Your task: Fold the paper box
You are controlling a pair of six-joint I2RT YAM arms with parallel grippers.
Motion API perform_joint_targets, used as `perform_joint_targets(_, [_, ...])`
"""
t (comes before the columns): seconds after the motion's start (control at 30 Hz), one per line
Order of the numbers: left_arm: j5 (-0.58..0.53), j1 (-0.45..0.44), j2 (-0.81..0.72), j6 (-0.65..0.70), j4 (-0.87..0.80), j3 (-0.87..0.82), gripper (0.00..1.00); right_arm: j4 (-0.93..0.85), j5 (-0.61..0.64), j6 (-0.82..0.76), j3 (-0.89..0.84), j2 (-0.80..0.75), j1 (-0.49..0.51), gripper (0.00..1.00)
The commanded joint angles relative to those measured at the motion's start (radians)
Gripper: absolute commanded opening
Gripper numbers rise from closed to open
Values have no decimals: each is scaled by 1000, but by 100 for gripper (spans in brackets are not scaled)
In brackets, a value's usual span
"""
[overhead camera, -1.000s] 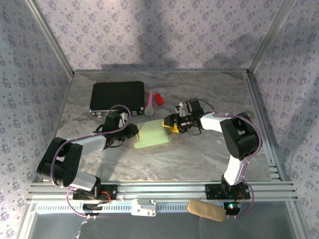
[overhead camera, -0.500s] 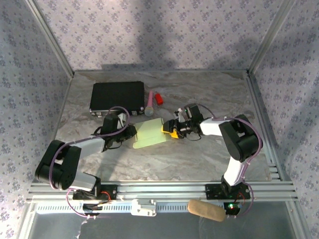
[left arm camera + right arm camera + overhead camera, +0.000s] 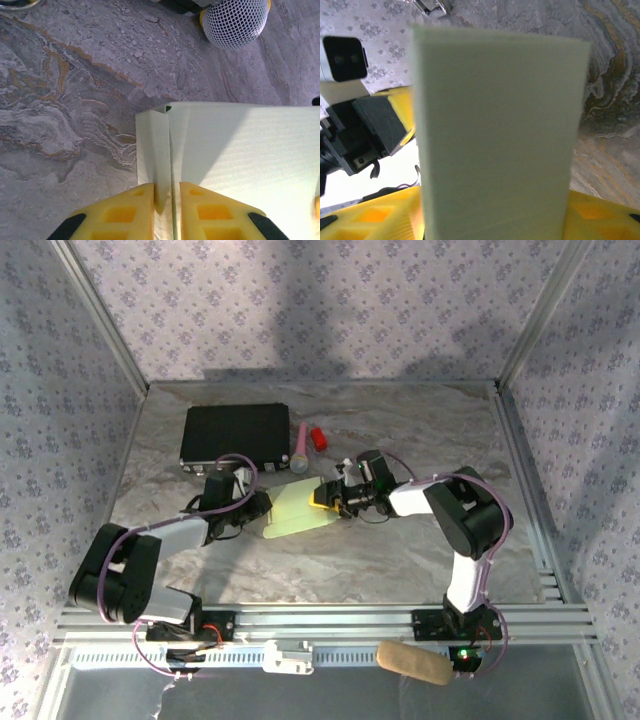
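The paper box (image 3: 298, 510) lay near the middle of the marble table (image 3: 400, 560), a pale green card between the two claws. The left gripper (image 3: 262, 510) was at the box's left edge. In its wrist view the left gripper (image 3: 167, 212) had its yellow fingers (image 3: 125, 212) drawn nearly together, pinching a raised fold of the card (image 3: 240, 150). The right gripper (image 3: 322, 500) reached over the box's right end. In its wrist view an upright panel of the card (image 3: 497, 135) stood close before the lens, with one yellow finger (image 3: 375, 220) of the right gripper (image 3: 492, 222) on either side. Whether they pressed on the panel or only flanked it could not be told. That panel hid most of the table beyond. Just behind the box lay one pink-handled microphone (image 3: 298, 451), its mesh head (image 3: 234, 22) nearest the card. One small red thing (image 3: 318, 436) lay beside the microphone. One black rectangular box (image 3: 235, 435) sat at the far left, apart from the card. One tan oblong thing (image 3: 413, 662) lay in front of the arm bases.
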Motion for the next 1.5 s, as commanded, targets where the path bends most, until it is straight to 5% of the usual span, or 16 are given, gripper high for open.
perform_joint_targets(0.0, [-43,9,-45,18,-143,-8,30,75,-15,101,13,25,-8,56])
perform_joint_targets(0.13, [-101,14,-185,9,-232,2,69,147,-32,245,-18,26,-42,53])
perform_joint_targets(0.2, [-85,38,-220,-13,-269,19,77,158,-37,329,-28,24,-55,52])
perform_joint_targets(0.43, [46,49,-147,-235,-180,64,81,167,-50,627,-46,10,-60,51])
perform_joint_targets(0.6, [33,45,-111,-542,28,11,84,150,-53,766,-62,5,-46,52])
perform_joint_targets(0.77, [-22,22,-115,-760,-8,9,85,140,-41,813,-70,1,-40,53])
perform_joint_targets(1.1, [-59,-63,-127,-933,-158,38,75,143,0,889,-89,-10,-33,53])
perform_joint_targets(1.47, [-79,-77,-57,-1017,-77,36,64,92,10,894,-83,-40,-26,54])
